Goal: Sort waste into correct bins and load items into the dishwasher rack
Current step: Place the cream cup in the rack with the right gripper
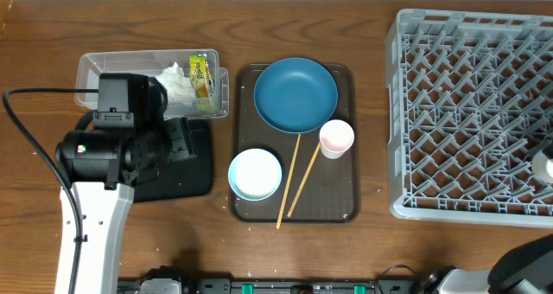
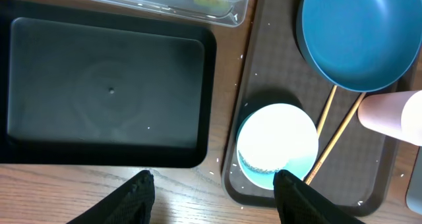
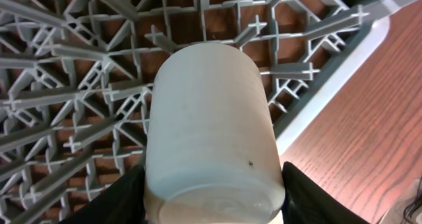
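The right claw (image 3: pixel 212 201) clamps the pale whitish cup (image 3: pixel 208 118) over the dishwasher rack (image 3: pixel 79 85), at its 3 o'clock edge. The left claw (image 2: pixel 214 194) gapes wide above the black tray (image 2: pixel 105 85).

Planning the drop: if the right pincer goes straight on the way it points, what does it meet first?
Likely the dishwasher rack: the right pincer holds the pale cup pointed at the grey lattice near its rim, so the cup would touch first. Depth unclear.
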Robot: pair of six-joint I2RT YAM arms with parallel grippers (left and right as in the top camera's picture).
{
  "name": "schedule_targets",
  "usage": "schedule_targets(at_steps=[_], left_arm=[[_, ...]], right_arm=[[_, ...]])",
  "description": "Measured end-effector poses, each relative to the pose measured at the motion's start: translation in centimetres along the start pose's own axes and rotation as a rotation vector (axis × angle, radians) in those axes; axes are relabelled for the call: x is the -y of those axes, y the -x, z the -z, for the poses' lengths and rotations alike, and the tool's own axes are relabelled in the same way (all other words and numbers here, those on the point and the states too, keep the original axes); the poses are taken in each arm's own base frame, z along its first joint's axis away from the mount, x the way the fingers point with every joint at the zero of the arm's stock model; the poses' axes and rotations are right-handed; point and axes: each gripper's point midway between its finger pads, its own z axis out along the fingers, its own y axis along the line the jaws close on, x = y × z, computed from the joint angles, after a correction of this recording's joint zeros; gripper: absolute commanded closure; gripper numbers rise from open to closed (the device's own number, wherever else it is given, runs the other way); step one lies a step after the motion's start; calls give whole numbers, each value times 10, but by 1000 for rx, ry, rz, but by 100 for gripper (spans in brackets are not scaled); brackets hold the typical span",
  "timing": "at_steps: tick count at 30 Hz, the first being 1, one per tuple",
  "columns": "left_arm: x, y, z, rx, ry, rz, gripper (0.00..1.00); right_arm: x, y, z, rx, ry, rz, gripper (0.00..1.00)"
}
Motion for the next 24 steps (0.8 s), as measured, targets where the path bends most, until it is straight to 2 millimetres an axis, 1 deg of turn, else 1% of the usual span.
schedule_targets(at_steps=[1,2,3,4,5,6,7,13,15,18,20,22,24], left_arm=[[0,0,0,0,0,0,35],[0,0,0,0,0,-1,35],[0,0,0,0,0,0,35],[0,0,0,0,0,0,35],[0,0,0,0,1,0,34],[0,0,0,0,1,0,34],[0,0,0,0,1,0,34],[0,1,0,2,-1,0,34],[4,4,0,15,-18,-3,34],[17,14,1,53,-82,-24,33],[31,21,2,85,-132,-61,31],[48,26,3,112,-182,-105,30],[70,28,0,121,-232,-162,30]], right_arm=[[0,0,-3,-7,-1,-2,36],[0,0,-4,-9,-2,-4,28],[-1,0,-5,-10,-2,-9,23],[-1,1,-5,-9,1,-12,16],[-3,2,-5,-5,9,-17,11],[-5,3,-5,-2,20,-18,8],[-7,3,-5,0,31,-18,7],[-24,-1,-3,-23,134,-9,14],[-32,-6,4,-35,185,-3,14],[-44,-15,23,-32,255,22,13],[-55,-24,46,-12,308,64,13],[-68,-37,69,10,353,120,13],[-82,-52,89,27,393,188,13]])
